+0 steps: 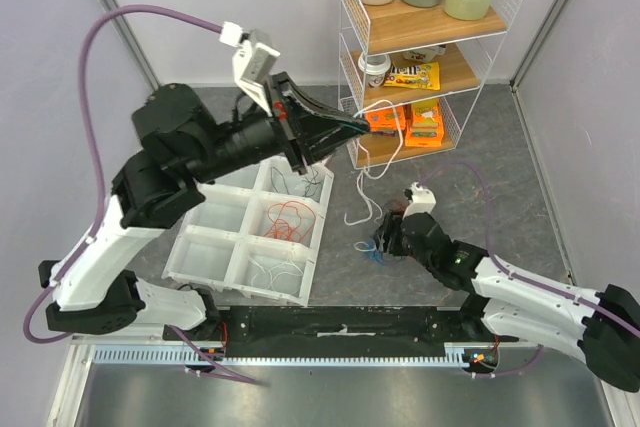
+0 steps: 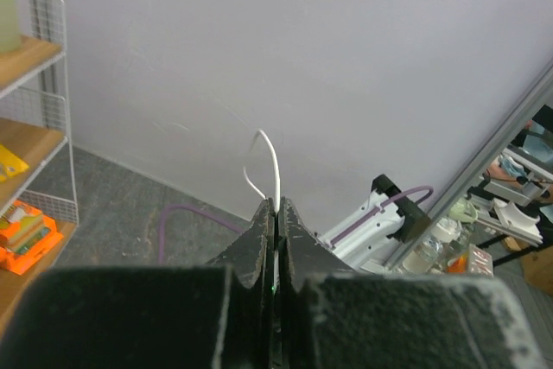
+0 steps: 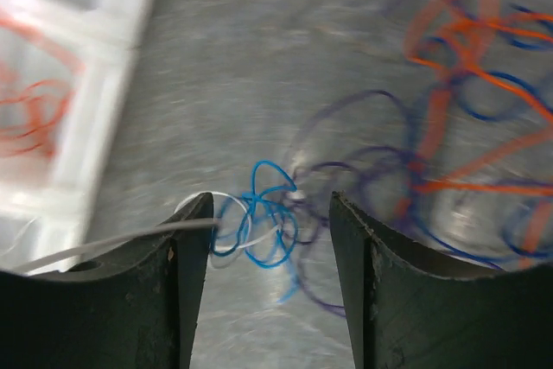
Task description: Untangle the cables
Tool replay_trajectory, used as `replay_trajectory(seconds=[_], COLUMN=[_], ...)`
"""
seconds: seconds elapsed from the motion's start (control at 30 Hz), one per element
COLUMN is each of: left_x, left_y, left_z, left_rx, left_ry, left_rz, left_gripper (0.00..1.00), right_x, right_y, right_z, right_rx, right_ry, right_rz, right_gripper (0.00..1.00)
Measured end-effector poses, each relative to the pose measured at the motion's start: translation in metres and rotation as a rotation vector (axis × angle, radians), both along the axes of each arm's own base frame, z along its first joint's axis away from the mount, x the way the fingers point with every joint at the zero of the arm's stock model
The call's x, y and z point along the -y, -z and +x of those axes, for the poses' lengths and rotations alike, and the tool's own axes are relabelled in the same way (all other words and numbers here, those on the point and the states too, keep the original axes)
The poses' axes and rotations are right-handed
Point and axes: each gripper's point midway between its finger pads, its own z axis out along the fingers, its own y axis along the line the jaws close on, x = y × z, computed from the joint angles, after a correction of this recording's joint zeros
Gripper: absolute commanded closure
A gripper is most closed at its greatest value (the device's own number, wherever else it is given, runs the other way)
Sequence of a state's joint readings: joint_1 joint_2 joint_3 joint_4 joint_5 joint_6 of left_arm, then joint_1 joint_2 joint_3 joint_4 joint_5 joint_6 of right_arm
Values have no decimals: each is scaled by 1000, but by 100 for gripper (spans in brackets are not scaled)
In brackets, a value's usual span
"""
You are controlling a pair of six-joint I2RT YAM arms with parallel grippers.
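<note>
Left gripper [image 1: 357,125]: raised well off the table, tips well short of the white wire shelf rack with wooden boards [image 1: 465,72]. Jaws pressed together on a thin white wire [image 2: 275,166], with a short loop poking out past the tips. From above, same wire hanging from the tips down to the grey table [image 1: 530,207], toward the tangle.

Right gripper [image 3: 270,205]: low over the table, jaws apart, straddling a small knot of blue wire [image 3: 263,222] mixed with white. Nothing visibly gripped. White strand reaching the finger [image 3: 186,257] on the view's left; touching or not, cannot tell.

Loose cables [image 3: 467,84] in orange, blue and dark purple loops on the table just beyond the knot, blurred.

White plastic compartment tray [image 1: 200,252] left of the tangle: orange wire coil [image 1: 290,219] in one cell, white wire coil [image 1: 275,272] in the cell nearer the arm bases.
</note>
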State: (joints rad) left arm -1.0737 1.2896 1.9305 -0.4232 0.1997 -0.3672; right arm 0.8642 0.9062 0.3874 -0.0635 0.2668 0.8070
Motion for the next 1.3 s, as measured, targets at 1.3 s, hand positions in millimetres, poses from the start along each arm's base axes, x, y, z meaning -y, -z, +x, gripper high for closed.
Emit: replay_trajectory(seconds=[1.3], left_x=[-140], left_y=[18], left_z=[2], left_rx=[18], left_ry=[-382], left_rz=[72], left_gripper=[98], right_x=[70], right_y=[56], right_z=[21], right_rx=[-64], right_ry=[171], right_rz=[-120], right_gripper=[11])
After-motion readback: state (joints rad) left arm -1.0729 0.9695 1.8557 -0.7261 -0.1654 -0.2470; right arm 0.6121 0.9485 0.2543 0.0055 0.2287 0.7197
